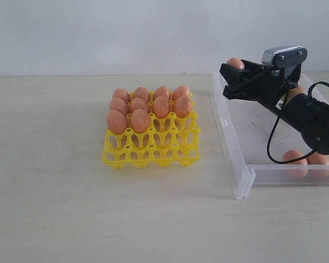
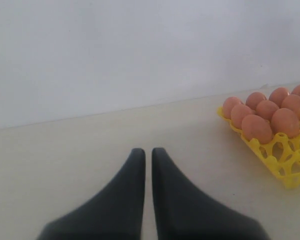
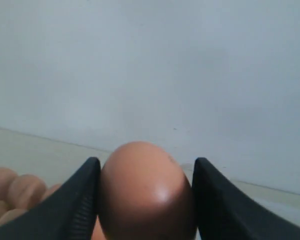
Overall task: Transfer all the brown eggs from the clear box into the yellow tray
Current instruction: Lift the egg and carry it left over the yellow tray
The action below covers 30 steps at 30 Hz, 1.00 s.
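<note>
On the desk point(image 1: 55, 208) we see the clear box point(image 1: 228, 137) at right with brown eggs point(image 1: 296, 163) at its near end, the yellow tray point(image 1: 153, 156) left of it with far rows filled, our right end effector point(image 1: 233, 74) gripping a single egg point(image 3: 145, 192) above the box, and our left end effector point(image 2: 148, 152) narrow and empty.

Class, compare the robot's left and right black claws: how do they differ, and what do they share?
The left black claw is shut and empty; the right black claw grips a smooth orange-brown oval egg. The left's jaws almost meet; the right's stand apart around the egg. Both are black and tapered.
</note>
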Motion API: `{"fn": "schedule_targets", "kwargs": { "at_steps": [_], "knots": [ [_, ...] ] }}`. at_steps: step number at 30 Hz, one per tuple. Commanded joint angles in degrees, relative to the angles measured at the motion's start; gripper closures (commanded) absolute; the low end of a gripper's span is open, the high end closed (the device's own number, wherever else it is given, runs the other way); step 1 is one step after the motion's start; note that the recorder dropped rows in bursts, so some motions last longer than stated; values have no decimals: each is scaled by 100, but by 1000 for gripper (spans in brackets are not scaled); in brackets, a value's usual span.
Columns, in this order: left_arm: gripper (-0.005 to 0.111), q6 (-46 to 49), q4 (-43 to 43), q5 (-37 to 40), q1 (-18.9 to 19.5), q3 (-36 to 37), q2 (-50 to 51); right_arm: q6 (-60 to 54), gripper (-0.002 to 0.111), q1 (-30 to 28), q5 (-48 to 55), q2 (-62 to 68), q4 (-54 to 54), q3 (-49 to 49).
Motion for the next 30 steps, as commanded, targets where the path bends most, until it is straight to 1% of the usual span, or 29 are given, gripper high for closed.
{"fn": "schedule_targets", "kwargs": {
  "at_steps": [1,5,8,12,16,19,30],
  "knots": [
    [103,-29,-13,-18,-29,23,-4,249,108,49,-154,-49,-636,37],
    [103,-29,-13,-18,-29,23,-4,412,108,359,-154,-49,-862,37],
    [103,-29,-13,-18,-29,23,-4,387,108,754,-154,-49,-1070,27],
    [103,-29,-13,-18,-29,23,-4,190,108,1369,-154,-49,-1057,-23],
    [103,-29,-13,-18,-29,23,-4,269,108,1724,-154,-49,-1072,-87],
    [103,-29,-13,-18,-29,23,-4,384,108,1827,-154,-49,-958,-139],
    [103,-29,-13,-18,-29,23,-4,398,108,1837,712,131,-377,-151]
  ]
}}
